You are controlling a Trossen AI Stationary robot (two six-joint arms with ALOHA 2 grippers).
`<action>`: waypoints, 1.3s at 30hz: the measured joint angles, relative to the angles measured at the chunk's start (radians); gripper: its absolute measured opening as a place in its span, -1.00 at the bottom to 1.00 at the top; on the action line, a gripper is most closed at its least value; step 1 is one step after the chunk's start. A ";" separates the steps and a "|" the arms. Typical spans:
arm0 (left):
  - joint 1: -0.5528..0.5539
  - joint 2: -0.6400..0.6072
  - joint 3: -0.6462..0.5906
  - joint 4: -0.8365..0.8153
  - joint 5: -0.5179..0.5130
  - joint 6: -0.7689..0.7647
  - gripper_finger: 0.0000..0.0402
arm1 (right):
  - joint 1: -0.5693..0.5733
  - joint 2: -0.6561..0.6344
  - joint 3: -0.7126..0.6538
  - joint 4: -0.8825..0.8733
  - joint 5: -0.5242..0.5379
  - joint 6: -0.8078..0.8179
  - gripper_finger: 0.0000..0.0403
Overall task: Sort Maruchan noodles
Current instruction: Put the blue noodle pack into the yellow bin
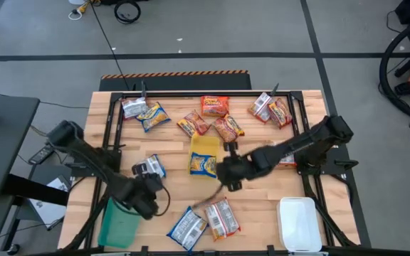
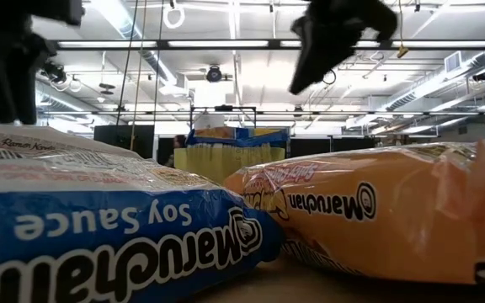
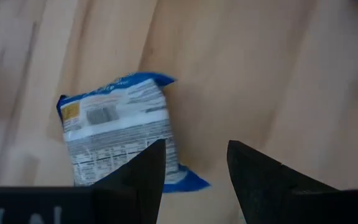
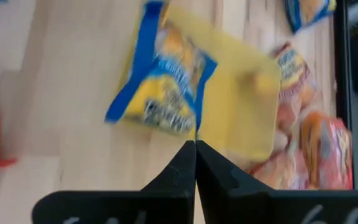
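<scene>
Now left tool [image 3: 191, 165] hangs released over a blue packet [image 3: 120, 134] nr the green tray [image 1: 119, 224], prob. lining up a grab, while right tool [image 4: 196, 149], clenched empty, hovers by yellow tray [image 1: 205, 146].

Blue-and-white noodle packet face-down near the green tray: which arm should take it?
Left. The left gripper is open right beside the blue-and-white plastic noodle packet; the right gripper is shut, over the yellow tray.

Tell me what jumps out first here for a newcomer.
Shiny plastic Maruchan ramen packets lie scattered across the wooden table, one blue-and-yellow packet resting on the flat yellow tray mid-table. The right gripper, shut and empty, hangs beside that tray; the open left gripper hovers near the green tray.
</scene>
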 joint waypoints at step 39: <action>0.293 -0.060 0.407 -0.105 -0.108 0.535 -0.94 | 0.211 -0.016 -0.150 -0.047 -0.081 0.186 -0.11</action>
